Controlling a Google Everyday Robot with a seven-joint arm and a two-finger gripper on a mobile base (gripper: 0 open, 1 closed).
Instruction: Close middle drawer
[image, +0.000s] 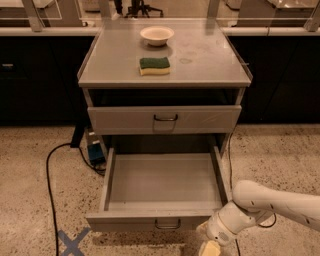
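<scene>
The middle drawer (165, 187) is a wide, shallow grey metal drawer. It is pulled far out from the cabinet and is empty inside. Its low front panel (125, 220) carries a small dark wire handle (167, 224) at its centre. My gripper (209, 241) is at the end of the white arm (280, 202), which comes in from the lower right. It sits low, just in front of the right end of the drawer's front panel, close to its corner.
Above, a taller-fronted grey drawer (165, 120) stands slightly out. On the cabinet top (210, 60) lie a green and yellow sponge (154, 65) and a white bowl (157, 35). A black cable (50, 180) and a blue X mark (72, 242) are on the speckled floor at the left.
</scene>
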